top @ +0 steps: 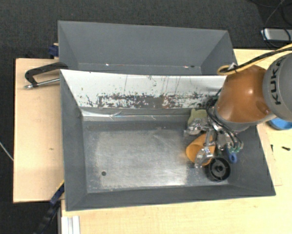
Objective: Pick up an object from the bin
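Camera view is showing one readable piece of writing: dark letters "KU" are running sideways on the grey arm link [282,87], up and to the right of the pincer, at the picture's edge. Well off to the pincer's left, a small dark speck [103,173] is lying on the bin floor [136,155]. An orange rounded thing [193,151] is lying just left of the pincer [204,143], touching or nearly touching its metal parts. The pincer is covering its right side, so its long axis and heading cannot be told. The pincer is hanging low over the bin's right end, and whether it is released or clenched cannot be told. A pale thing [198,115] is lying just beyond it toward the back wall. A black ring [218,170] is lying flat just in front and to its right. The orange wrist cover [241,99] is sitting above it on the right.
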### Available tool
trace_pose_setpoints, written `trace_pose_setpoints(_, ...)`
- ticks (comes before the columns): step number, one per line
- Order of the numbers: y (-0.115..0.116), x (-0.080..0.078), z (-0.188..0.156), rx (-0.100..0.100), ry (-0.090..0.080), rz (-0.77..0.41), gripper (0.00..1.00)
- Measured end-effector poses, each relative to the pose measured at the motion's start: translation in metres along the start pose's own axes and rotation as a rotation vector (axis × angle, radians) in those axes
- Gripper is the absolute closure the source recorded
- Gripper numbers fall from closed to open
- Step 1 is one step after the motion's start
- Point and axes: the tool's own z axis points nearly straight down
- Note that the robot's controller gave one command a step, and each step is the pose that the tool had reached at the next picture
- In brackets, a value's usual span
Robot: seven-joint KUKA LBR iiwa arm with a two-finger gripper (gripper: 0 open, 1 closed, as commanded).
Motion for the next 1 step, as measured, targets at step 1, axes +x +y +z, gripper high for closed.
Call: trace_pose_setpoints(1, 0.005, -0.0021, -0.0017, -0.004, -0.005, -0.003, 1.0)
